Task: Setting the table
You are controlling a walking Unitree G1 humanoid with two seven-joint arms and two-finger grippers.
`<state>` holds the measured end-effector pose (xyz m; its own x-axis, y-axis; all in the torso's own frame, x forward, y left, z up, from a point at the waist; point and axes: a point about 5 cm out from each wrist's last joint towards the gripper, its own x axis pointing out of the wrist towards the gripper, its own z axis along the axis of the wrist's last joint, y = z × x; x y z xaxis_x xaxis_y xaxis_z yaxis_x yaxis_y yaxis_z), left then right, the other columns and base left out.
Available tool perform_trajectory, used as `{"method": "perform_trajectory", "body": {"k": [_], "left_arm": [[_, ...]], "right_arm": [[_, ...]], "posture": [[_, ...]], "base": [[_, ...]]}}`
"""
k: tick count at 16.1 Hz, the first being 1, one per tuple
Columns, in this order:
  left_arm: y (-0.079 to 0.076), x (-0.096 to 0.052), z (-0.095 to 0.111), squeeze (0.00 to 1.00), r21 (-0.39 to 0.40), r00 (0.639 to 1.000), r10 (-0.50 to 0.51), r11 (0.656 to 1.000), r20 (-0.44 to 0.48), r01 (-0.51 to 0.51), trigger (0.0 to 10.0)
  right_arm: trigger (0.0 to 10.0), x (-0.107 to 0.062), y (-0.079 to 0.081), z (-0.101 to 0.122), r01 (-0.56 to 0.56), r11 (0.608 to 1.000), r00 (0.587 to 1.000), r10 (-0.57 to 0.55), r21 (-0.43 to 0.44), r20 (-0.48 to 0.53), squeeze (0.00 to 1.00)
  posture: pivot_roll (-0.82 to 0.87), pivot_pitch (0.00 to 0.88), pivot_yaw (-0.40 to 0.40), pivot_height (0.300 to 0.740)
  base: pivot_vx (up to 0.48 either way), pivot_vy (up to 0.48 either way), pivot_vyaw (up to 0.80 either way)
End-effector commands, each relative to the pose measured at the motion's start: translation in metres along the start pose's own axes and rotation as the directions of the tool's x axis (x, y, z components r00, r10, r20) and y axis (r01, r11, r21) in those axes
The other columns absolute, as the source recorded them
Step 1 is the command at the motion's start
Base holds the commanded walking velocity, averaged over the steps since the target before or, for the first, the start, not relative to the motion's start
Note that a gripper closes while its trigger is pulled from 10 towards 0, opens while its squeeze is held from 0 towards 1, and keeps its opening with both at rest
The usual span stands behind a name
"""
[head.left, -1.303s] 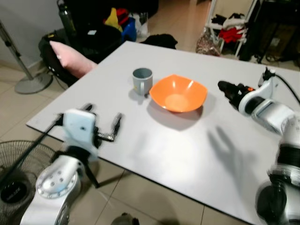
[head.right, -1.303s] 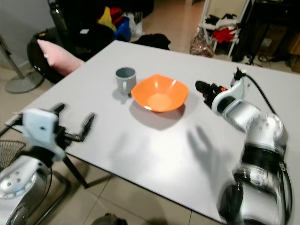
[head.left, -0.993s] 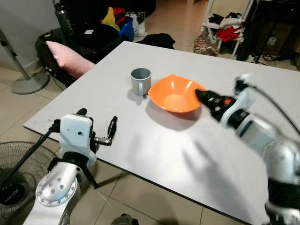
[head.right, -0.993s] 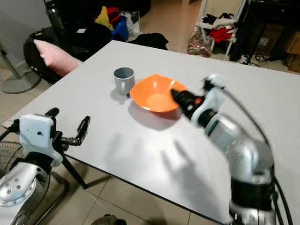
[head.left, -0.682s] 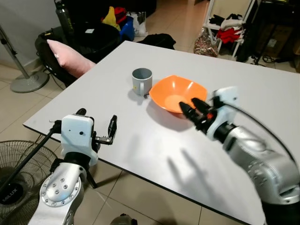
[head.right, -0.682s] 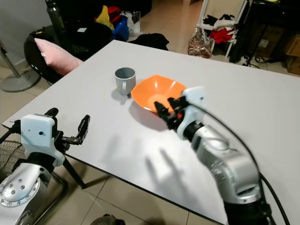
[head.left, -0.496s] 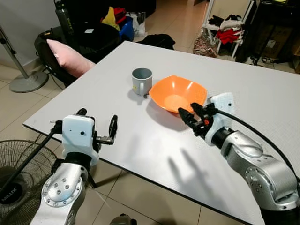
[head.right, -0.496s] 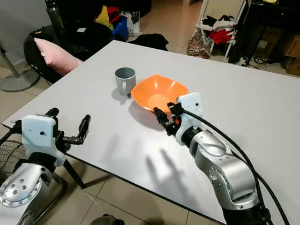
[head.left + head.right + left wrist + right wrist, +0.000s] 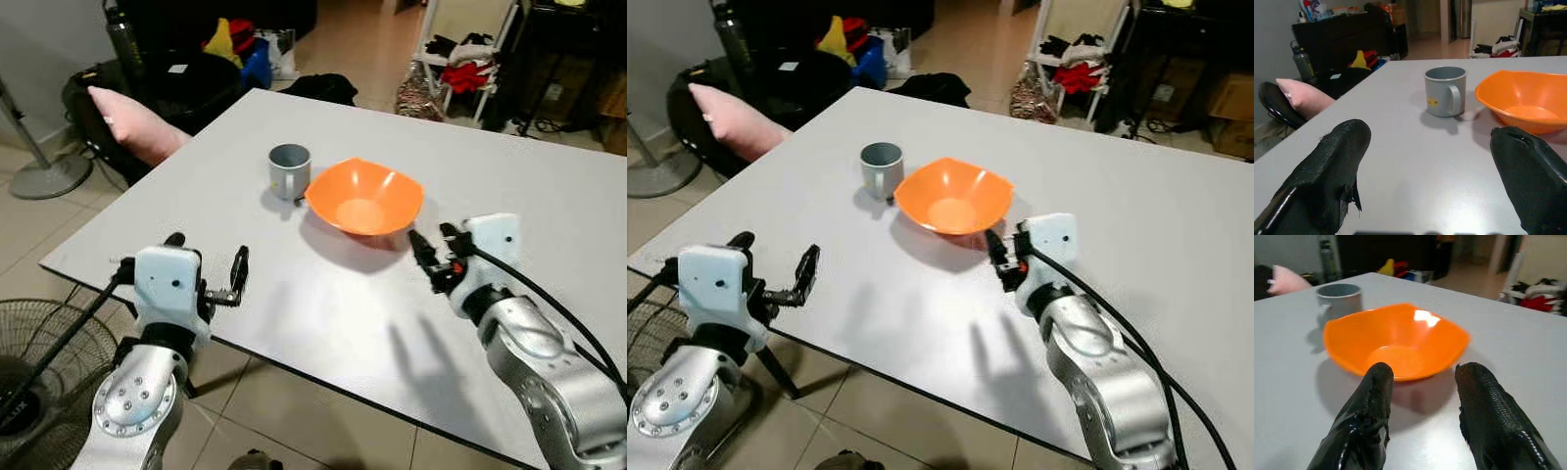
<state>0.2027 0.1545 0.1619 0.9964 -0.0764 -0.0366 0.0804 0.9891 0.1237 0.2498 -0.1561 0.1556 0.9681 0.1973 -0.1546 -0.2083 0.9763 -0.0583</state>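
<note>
The orange bowl (image 9: pixel 363 199) is sitting upright mid-table (image 9: pixel 294 304), the grey mug (image 9: pixel 290 170) just beside it — handle pointing toward the near table edge. The right hand (image 9: pixel 432 258) is hovering near its rim, fingers parted, empty. The left hand (image 9: pixel 208 266) is waiting wide open — holding nothing.

Grey table (image 9: pixel 343 323): mug (image 9: pixel 289 170), orange bowl (image 9: pixel 363 198).

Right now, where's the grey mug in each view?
Left eye view: grey mug upper centre, just left of the orange bowl.
Right eye view: mug, same spot beside the bowl.
Left wrist view: mug between the open left pincer fingers.
Right wrist view: mug behind the bowl.
Shared landmark: the orange bowl.
</note>
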Motion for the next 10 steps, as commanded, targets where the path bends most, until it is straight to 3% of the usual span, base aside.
{"method": "perform_trajectory", "body": {"k": [1,10], "left_arm": [[-0.0003,-0.0002,-0.0032,0.00,0.004,1.000,0.009,1.000,-0.011,-0.008,10.0],[-0.0018,-0.0029,-0.0053,0.00,0.003,1.000,0.007,1.000,-0.020,-0.007,10.0]], "right_arm": [[10.0,-0.0031,-0.0032,0.0028,0.028,1.000,0.999,-0.028,0.008,0.020,0.00],[10.0,-0.0033,0.0008,-0.0013,0.019,1.000,1.000,-0.019,0.010,0.008,0.00]], "posture": [[-0.01,0.000,0.057,0.740],[-0.01,0.000,0.047,0.740]], "base": [[0.000,0.000,0.00],[0.000,0.000,0.00]]}}
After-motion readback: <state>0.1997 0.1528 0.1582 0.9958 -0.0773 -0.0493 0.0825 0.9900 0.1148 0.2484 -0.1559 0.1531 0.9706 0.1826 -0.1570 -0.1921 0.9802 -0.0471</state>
